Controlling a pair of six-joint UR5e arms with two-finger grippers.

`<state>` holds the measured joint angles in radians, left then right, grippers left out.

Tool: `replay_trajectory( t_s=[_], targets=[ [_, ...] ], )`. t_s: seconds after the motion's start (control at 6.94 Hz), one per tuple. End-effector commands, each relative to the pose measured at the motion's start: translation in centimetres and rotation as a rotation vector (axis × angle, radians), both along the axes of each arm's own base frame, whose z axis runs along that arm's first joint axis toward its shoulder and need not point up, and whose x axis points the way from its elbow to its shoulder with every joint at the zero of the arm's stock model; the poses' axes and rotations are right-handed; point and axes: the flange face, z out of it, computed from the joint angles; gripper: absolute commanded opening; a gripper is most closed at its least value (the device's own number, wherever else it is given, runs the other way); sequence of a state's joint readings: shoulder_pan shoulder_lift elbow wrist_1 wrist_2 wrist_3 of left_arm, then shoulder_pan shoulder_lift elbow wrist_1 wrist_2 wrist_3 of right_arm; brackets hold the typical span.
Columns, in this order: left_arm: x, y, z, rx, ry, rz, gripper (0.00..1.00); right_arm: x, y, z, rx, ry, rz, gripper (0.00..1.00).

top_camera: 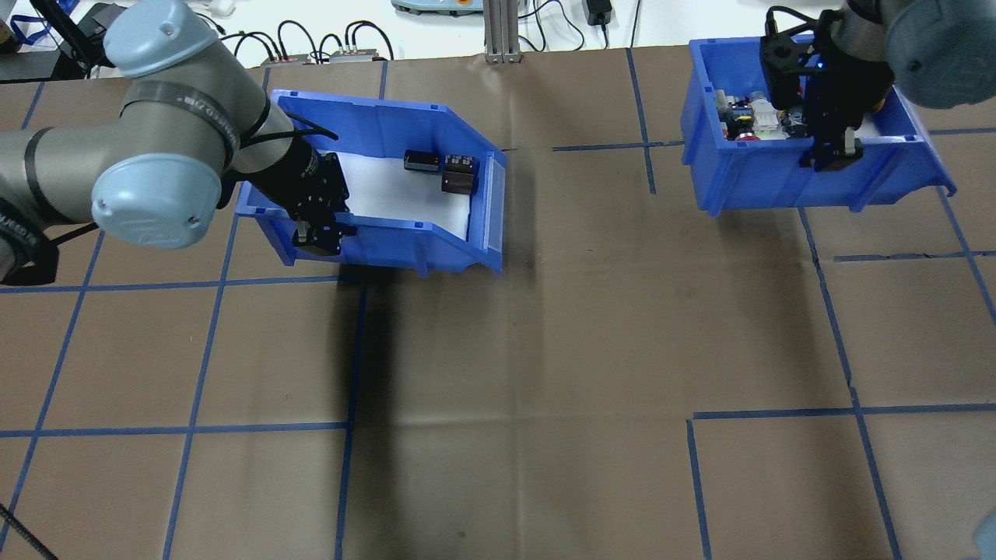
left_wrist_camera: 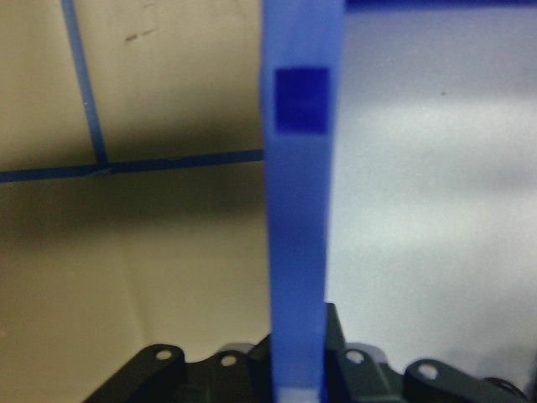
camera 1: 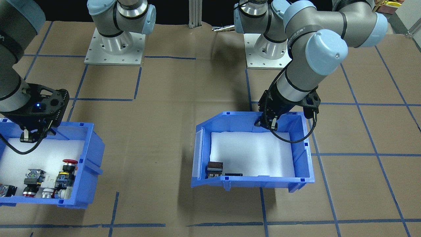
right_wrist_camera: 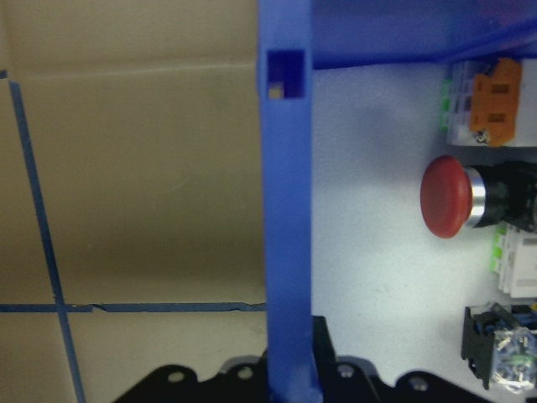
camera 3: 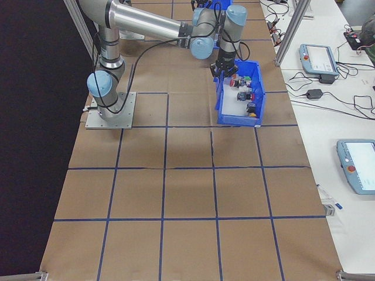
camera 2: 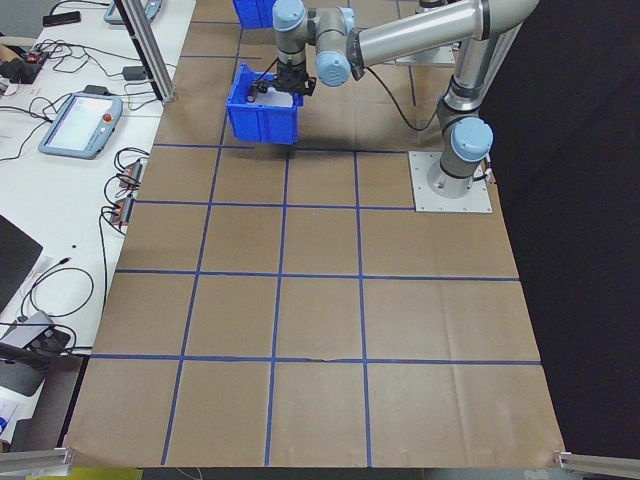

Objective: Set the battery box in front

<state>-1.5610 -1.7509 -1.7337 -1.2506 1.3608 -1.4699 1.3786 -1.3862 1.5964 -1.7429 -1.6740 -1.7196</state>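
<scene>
Around the near wall of the battery box [top_camera: 405, 233] we see the left end effector [top_camera: 317, 237] clamped, one finger inside the bin and the other outside; the left wrist view shows that blue wall [left_wrist_camera: 298, 210] running straight up between the two fingers, with the white floor [left_wrist_camera: 428, 185] on one side and the brown bench [left_wrist_camera: 151, 277] on the other. The battery box hangs from this end effector, tilted, with a dark shadow on the bench below it. Its sloped cut-away side lies away from the end effector, towards the middle of the bench. Inside, well apart from the fingers and close to that cut-away side, sit a dark ridged block [top_camera: 459, 165], a dark brown cylinder [top_camera: 458, 183] just beside it, and another dark cylinder [top_camera: 422, 161] next to them.

The right end effector [top_camera: 834, 155] grips the near wall of the other blue bin [top_camera: 747, 183] in the same manner; the right wrist view shows the wall [right_wrist_camera: 289, 218] between its fingers. Beyond that end effector, inside the bin, we see a red mushroom push-button [right_wrist_camera: 449, 196], an orange-topped switch [right_wrist_camera: 495, 96] and further coloured switches.

Blue tape lines [top_camera: 350, 350] divide the bench into squares.
</scene>
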Motion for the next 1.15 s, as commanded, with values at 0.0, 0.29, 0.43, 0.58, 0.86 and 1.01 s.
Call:
replay_trajectory(
  t_s=[0.0,0.29,0.43,0.58,0.86,1.01],
  targets=[
    [-5.9,-5.1,-2.2,-0.046,0.03,0.032,0.0,0.8,5.6,-0.5,0.01,-0.001,0.044,0.06],
    [-10.1,-8.0,-4.3,-0.078,0.127,0.093,0.0,0.0,7.2,-2.2,-0.019,0.001,0.054,0.06],
    [-11.0,-8.6,-5.5,-0.099,0.144,0.093,0.0,-0.4,7.2,-2.4,-0.017,0.002,0.066,0.06],
    [-12.0,-8.5,-5.9,-0.077,0.217,0.089,0.0,-0.4,7.3,-2.5,-0.014,0.003,0.069,0.06],
    [-12.7,-8.8,-7.6,-0.069,0.245,0.072,0.0,-0.3,7.3,-2.4,-0.017,0.002,0.066,0.07],
    [-13.0,-8.7,-8.0,-0.052,0.273,0.073,0.0,-0.3,7.3,-2.5,-0.013,0.0,0.066,0.07]
  ],
)
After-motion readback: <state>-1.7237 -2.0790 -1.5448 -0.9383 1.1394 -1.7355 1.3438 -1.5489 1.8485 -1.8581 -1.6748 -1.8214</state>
